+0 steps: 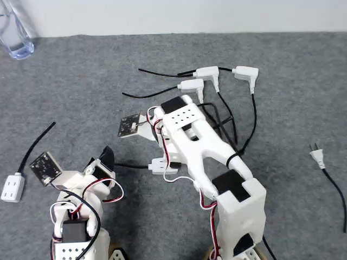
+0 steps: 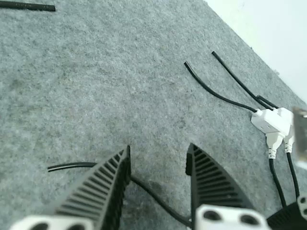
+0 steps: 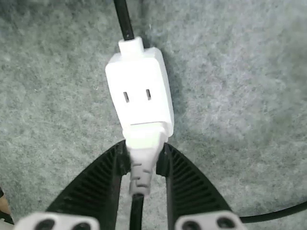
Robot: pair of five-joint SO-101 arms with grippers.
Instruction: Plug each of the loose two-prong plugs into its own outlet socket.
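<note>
Three white outlet sockets [image 1: 207, 72] lie in a cluster at the back of the grey mat. In the right wrist view one socket [image 3: 139, 91] shows two slots on its face. A white plug [image 3: 144, 139] sits at its end, and my right gripper [image 3: 143, 155] is shut on that plug. A loose two-prong plug [image 1: 317, 155] with a black cable lies at the far right. Another white socket [image 1: 12, 188] lies at the far left. My left gripper [image 2: 158, 165] hangs open over a black cable [image 2: 153, 194], low at the front left [image 1: 103, 158], holding nothing.
A clear plastic container [image 1: 13, 32] stands at the back left corner. Black cables [image 1: 233, 122] loop beside the right arm. A small white connector [image 1: 162, 166] on a black cable lies under that arm. Bare mat stretches between the cluster and the loose plug.
</note>
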